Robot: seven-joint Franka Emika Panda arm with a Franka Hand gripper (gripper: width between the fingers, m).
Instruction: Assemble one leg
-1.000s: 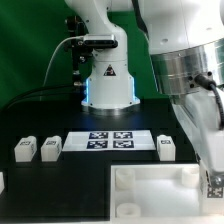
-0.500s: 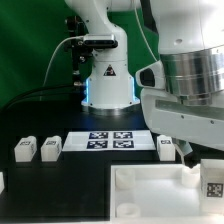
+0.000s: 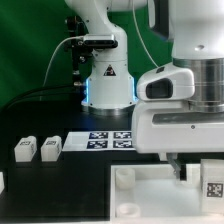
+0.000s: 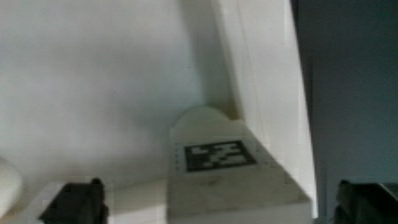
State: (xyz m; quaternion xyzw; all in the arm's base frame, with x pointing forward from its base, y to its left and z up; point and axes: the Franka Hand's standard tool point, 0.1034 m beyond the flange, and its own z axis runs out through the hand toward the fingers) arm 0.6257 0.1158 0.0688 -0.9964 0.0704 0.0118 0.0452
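In the wrist view a leg (image 4: 222,160), a chunky white block with a black-and-white tag, stands in a corner of the large white panel (image 4: 89,90). My gripper (image 4: 222,205) is open, with one dark fingertip (image 4: 75,202) on each side of the leg and a gap to each. In the exterior view the same leg (image 3: 213,186) stands at the panel's (image 3: 150,190) corner at the right edge, beside my big white hand (image 3: 185,110). Two more legs (image 3: 24,150) (image 3: 49,148) lie on the black table at the left.
The marker board (image 3: 103,140) lies flat behind the panel. The arm's white base (image 3: 105,75) stands at the back before a green backdrop. My hand blocks the table area to the right of the marker board.
My hand has shifted toward the exterior view's left and now fills more of the picture, hiding the leg that lay right of the marker board. The tagged leg at the panel's corner has stayed put.
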